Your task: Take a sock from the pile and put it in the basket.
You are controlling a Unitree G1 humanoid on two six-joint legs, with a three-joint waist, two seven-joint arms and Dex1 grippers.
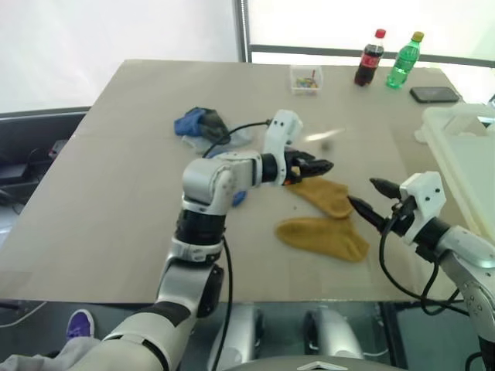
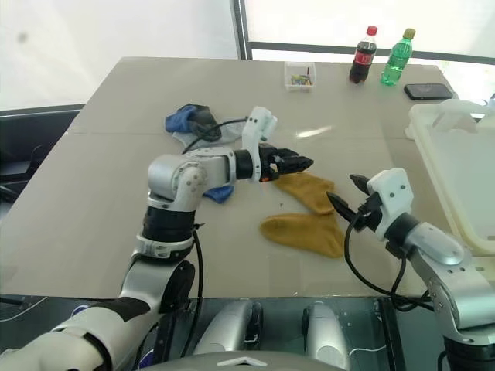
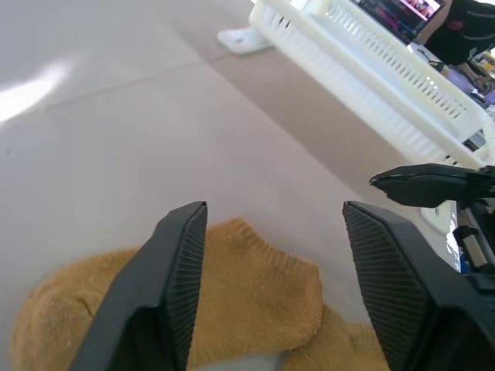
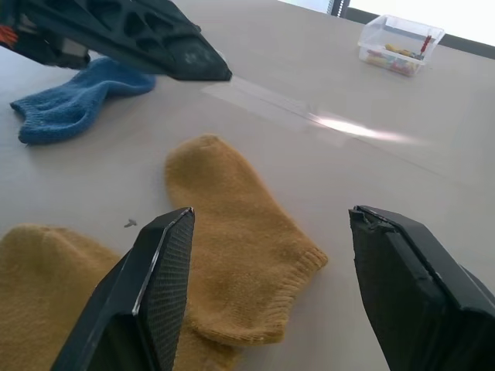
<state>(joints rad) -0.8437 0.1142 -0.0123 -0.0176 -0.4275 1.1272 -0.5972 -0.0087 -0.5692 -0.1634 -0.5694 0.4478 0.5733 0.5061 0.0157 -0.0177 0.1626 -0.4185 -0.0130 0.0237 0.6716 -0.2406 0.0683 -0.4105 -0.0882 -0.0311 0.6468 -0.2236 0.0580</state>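
Socks lie on the worktop (image 1: 116,170). 2 yellow socks (image 1: 325,224) rest side by side near the front edge, one partly over the other. The pile (image 1: 203,125) of blue and dark socks sits farther back, apart from them. One more blue sock (image 4: 73,97) lies alone near the left arm. The left gripper (image 1: 317,165) hangs just above the yellow socks with its fingers apart, holding nothing. The right gripper (image 1: 371,197) is beside the same socks, fingers wide, empty too. The basket (image 1: 464,154) stands at the right edge of the worktop. At the far edge stand 2 bottles (image 1: 387,59), a small clear box (image 1: 306,79) and a phone (image 1: 435,94).
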